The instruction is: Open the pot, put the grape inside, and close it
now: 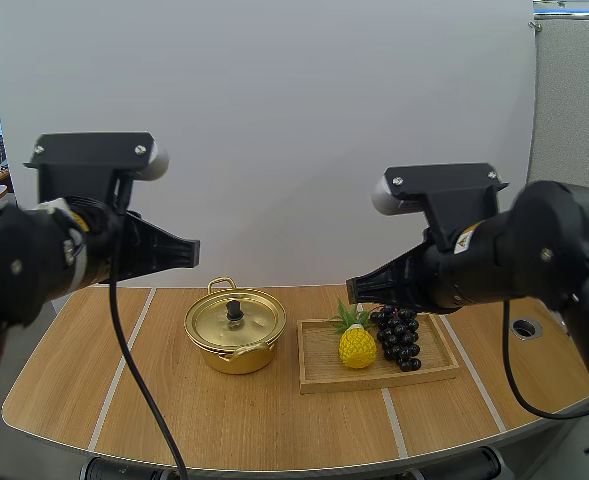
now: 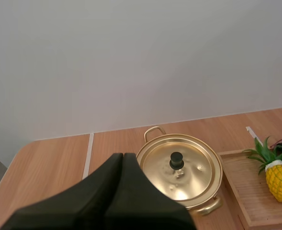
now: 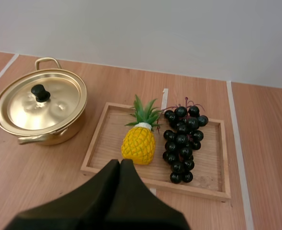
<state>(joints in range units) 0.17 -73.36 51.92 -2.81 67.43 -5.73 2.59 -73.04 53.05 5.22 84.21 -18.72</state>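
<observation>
Your pot (image 1: 234, 335) sits on the bench (image 1: 124, 390) just left of the wooden tray (image 1: 374, 380), with its lid (image 2: 179, 167) on and seated flat. It is thin gold-coloured metal, so judge it light, stiff and slick; the polished dome gives the fingers nothing to bite on. Take the lid by the small black knob (image 2: 176, 159) at its centre, the only sure hold. Pinch it low so it cannot slip out upward, and lift straight, since a light pot may slide along if the lid drags on the rim.

The bunch of grapes (image 3: 181, 143) lies in the tray's right half, just beside a yellow pineapple (image 3: 139, 143); you cannot tell whether the two touch. Treat the bunch as loose. The berries are glossy and round, likely to roll under the fingers, and the bunch will probably dangle when lifted. The stem end, toward the back wall, looks the better place to hold, or else take a wide grip across the thick upper part.

Your left tool (image 2: 123, 157) hangs in the air above the bench on the pot's near-left side, fingers pressed together as one dark wedge, holding nothing. Your right tool (image 3: 120, 163) hovers over the near edge of the tray, fingers together too and empty. Both must spread before either grasp
</observation>
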